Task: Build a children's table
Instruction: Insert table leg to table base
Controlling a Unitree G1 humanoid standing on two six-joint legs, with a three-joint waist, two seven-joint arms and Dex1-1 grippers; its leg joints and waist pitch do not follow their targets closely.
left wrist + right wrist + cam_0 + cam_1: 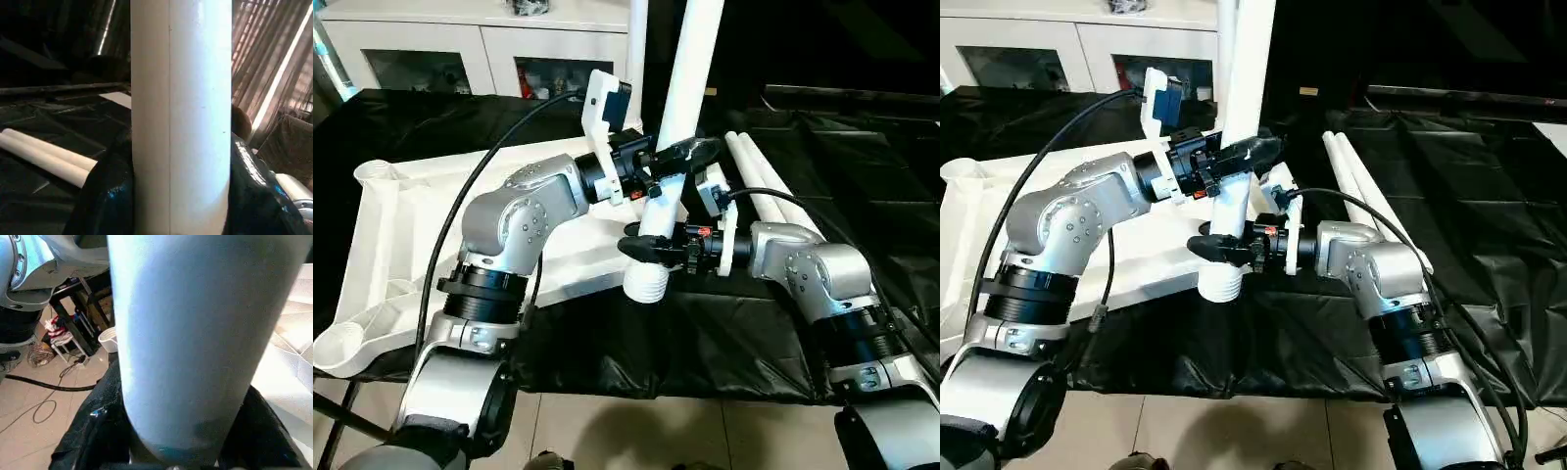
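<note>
While the black-draped work surface (822,147) spread under everything, we saw the tabletop (386,245) lying underside up on its left part: white plastic, rectangular, raised rim, rounded corner sockets, one near socket (342,343) hanging past the front edge. Behind stood a white cabinet (460,44) with glass doors. We logged the held leg (690,88) next: a long, smooth white tube, steeply upright and leaning a little, its ribbed threaded end (649,281) lowest, just off the tabletop's right front edge. Two more legs (759,176) lay side by side on the black cover, to the right. The left gripper (671,157) was clamped on the held leg higher up, black fingers either side of the tube. The right gripper (646,250) gripped the same leg just above the ribbed end.
</note>
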